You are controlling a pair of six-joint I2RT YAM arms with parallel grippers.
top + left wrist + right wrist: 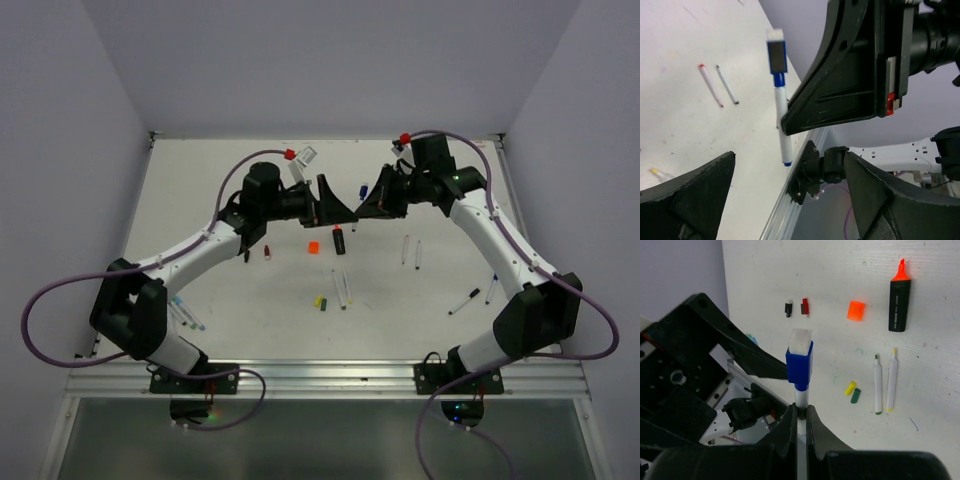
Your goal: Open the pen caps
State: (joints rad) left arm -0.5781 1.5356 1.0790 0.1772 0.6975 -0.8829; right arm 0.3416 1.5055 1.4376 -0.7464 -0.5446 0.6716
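My right gripper [801, 412] is shut on the white barrel of a pen [801, 396], held off the table. The pen's blue cap [800, 362] is still on it, pointing away from the fingers. My left gripper [790, 200] stands wide open just short of that pen [781, 107], its fingers apart from the blue cap [776, 55] and holding nothing. In the top view the two grippers face each other at the table's far middle, the left gripper [338, 205] left of the right gripper [365, 205]. Loose caps lie on the table: orange [856, 310], red [804, 306], black [788, 308], yellow [850, 388], green [856, 396].
A black marker with a bare orange tip [899, 300] lies by the orange cap. Two uncapped white pens [884, 384] lie beside the yellow and green caps. More pens lie at the right [411, 251] [463, 300] and near the left arm's base [187, 315].
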